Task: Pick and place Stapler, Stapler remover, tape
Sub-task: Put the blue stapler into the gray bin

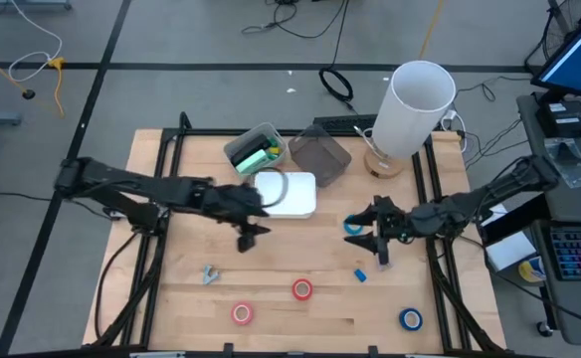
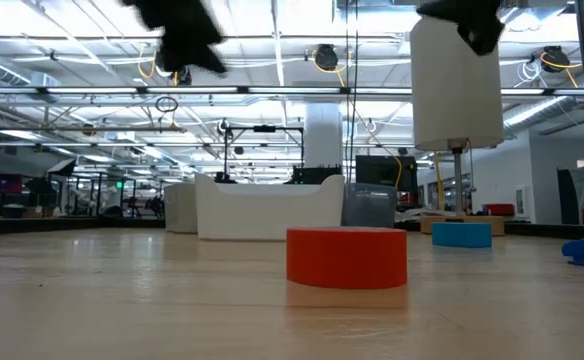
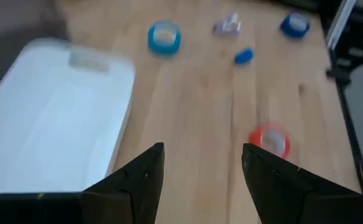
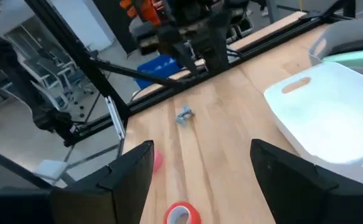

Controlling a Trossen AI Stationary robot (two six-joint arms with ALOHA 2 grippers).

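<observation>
Several tape rolls lie flat on the wooden table: light blue [image 1: 355, 227], red [image 1: 302, 289], pink [image 1: 242, 314] and dark blue [image 1: 411, 319]. A small blue piece [image 1: 360, 274] and a small grey metal piece [image 1: 209, 274] lie among them. Something green [image 1: 256, 156] sits in a clear tub. My left gripper [image 1: 251, 234] hangs open above the table beside the white tray [image 1: 289, 194]; its wrist view shows the open fingers [image 3: 200, 168] and the red roll [image 3: 270, 140]. My right gripper [image 1: 375, 239] is open [image 4: 200, 180], high above the table.
A tall white cylinder [image 1: 415, 99] stands on a round base at the far right. A dark see-through box [image 1: 320, 154] sits beside the clear tub [image 1: 254, 147] at the far edge. Black frame rails [image 1: 166, 199] run along both sides of the table.
</observation>
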